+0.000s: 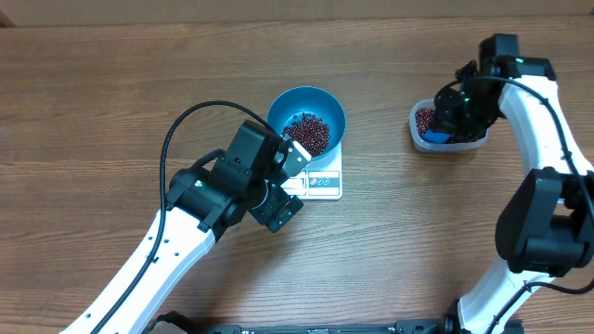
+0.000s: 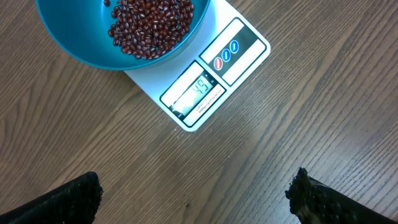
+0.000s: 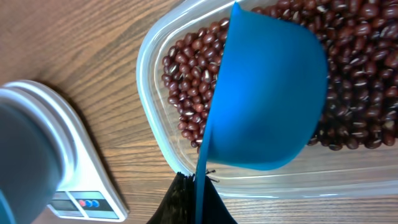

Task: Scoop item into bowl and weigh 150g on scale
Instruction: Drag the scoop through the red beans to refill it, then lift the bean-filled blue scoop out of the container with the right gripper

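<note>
The teal-blue bowl [image 1: 307,119] stands on the white scale [image 1: 324,182] and holds a heap of dark red-brown beans [image 1: 307,134]. In the left wrist view the bowl [image 2: 87,50] and its beans [image 2: 151,26] sit above the scale's lit display [image 2: 196,93]. My left gripper [image 2: 194,196] hovers open just in front of the scale, nothing between its fingers. My right gripper [image 3: 198,200] is shut on the handle of a bright blue scoop [image 3: 267,99], which hangs over the beans [image 3: 186,81] in the clear tub [image 3: 155,118].
The clear tub [image 1: 444,130] of beans stands at the right of the table, with the right arm [image 1: 538,111] bent over it. The left arm [image 1: 213,199] lies in front of the scale. Bare wooden table [image 1: 111,111] stretches to the left.
</note>
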`<control>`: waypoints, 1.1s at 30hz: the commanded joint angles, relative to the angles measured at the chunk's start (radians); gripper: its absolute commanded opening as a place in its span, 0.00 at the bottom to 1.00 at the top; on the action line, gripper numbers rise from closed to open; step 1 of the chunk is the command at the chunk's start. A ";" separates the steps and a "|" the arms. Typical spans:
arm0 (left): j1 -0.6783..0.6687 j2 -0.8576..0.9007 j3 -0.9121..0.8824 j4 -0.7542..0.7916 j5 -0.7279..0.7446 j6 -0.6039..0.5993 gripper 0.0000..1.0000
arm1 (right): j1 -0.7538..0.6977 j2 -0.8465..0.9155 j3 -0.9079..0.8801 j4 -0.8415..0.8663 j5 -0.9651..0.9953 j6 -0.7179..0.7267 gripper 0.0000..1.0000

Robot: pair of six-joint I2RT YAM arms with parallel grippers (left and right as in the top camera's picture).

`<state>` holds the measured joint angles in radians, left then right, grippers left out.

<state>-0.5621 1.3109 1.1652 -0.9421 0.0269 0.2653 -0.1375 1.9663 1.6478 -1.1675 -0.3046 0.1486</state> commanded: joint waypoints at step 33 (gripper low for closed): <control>0.005 -0.004 -0.007 0.004 0.015 0.016 1.00 | -0.120 -0.008 -0.006 0.006 -0.184 -0.121 0.04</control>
<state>-0.5621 1.3109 1.1652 -0.9421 0.0269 0.2653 -0.2474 1.9663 1.6470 -1.1652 -0.4530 0.0444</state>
